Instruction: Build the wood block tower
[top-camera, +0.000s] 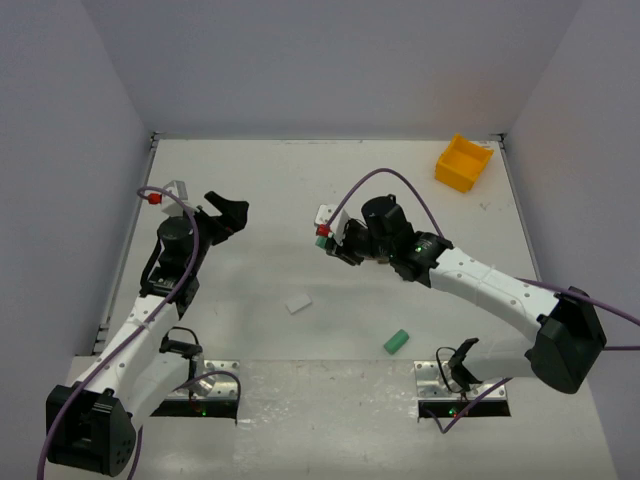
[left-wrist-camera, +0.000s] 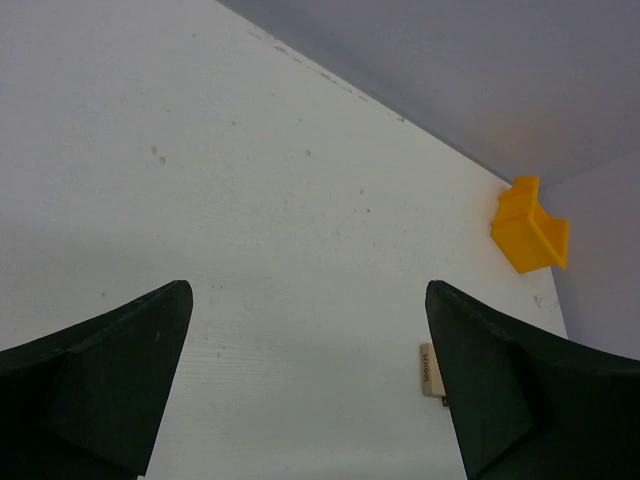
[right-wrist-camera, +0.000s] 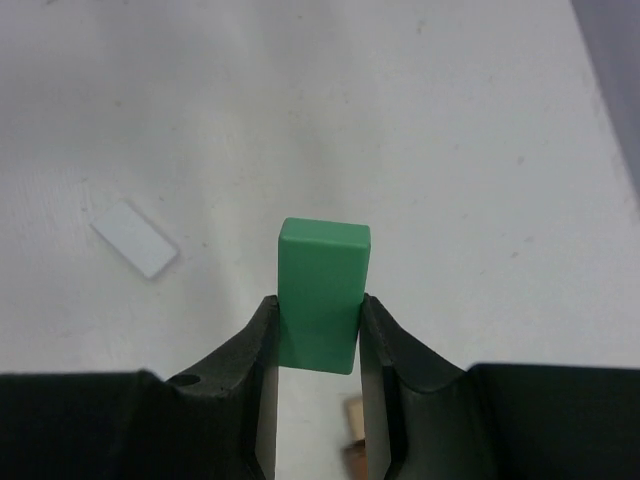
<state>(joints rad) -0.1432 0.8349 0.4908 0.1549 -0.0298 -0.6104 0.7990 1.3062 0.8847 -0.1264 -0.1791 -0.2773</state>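
My right gripper (top-camera: 330, 244) is shut on a green block (right-wrist-camera: 320, 285), which stands up between the fingers (right-wrist-camera: 385, 340) in the right wrist view. The block's tip shows green in the top view (top-camera: 322, 242), beside a small red piece (top-camera: 322, 230) and a white part of the gripper (top-camera: 327, 213). A blurred tan block (right-wrist-camera: 355, 440) lies below the jaws. The left wrist view shows a tan block (left-wrist-camera: 431, 370) printed "SCHOOL". My left gripper (top-camera: 233, 213) is open and empty, left of these blocks; it also shows in the left wrist view (left-wrist-camera: 308, 290).
A flat white block (top-camera: 298, 302) lies mid-table and also shows in the right wrist view (right-wrist-camera: 133, 238). A teal block (top-camera: 396, 341) lies near the front. A yellow bin (top-camera: 463, 162) stands at the back right; it also shows in the left wrist view (left-wrist-camera: 530, 230).
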